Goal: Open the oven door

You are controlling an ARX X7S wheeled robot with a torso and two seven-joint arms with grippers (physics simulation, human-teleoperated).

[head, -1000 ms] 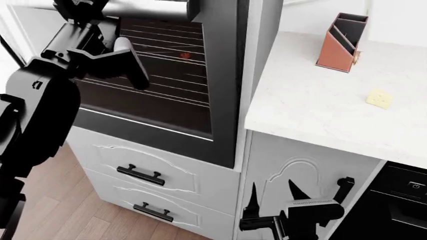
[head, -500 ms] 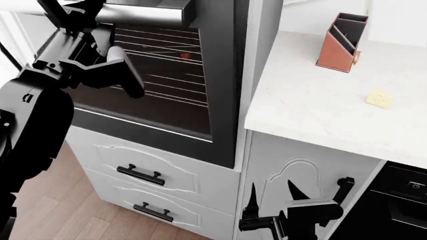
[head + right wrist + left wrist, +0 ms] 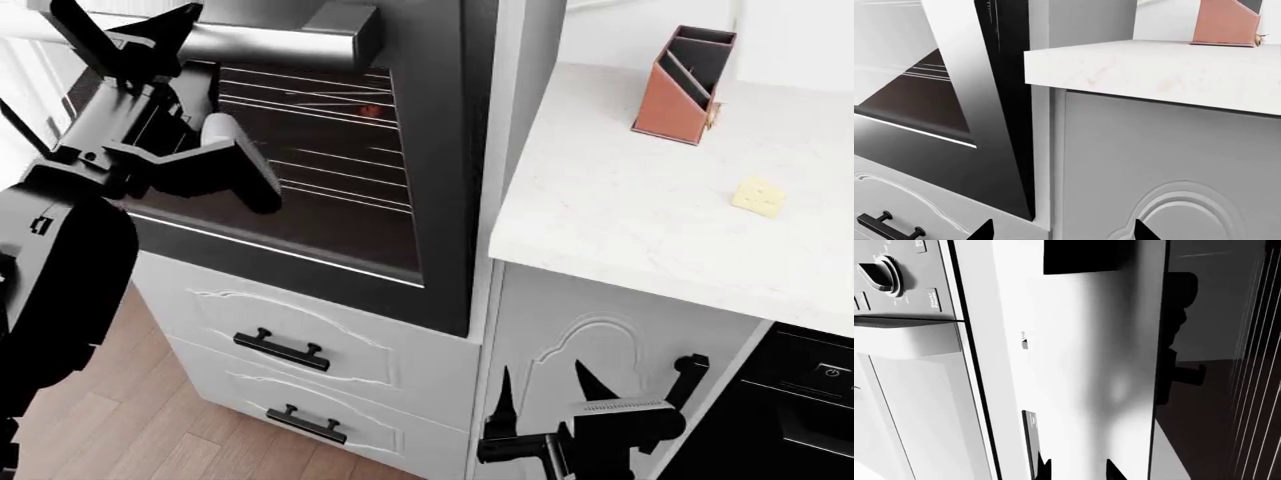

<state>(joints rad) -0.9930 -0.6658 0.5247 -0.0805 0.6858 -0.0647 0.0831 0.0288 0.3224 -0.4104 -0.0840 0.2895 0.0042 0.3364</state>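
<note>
While the left gripper (image 3: 127,40) held the steel bar handle (image 3: 267,45) clamped between its fingers, the oven door (image 3: 334,200) stood at upper left, tilted slightly ajar. Two drawers (image 3: 300,345) sat below. Rightward, the counter (image 3: 641,210) carried a brown holder (image 3: 683,85) (the left wrist view alone showed a control knob (image 3: 877,276)). The right gripper (image 3: 541,400) hung open by the cabinet door (image 3: 587,340).

Oven door (image 3: 334,170) left of counter (image 3: 641,210), above drawers (image 3: 287,350); organiser (image 3: 685,85) + sponge (image 3: 759,197) on counter.
</note>
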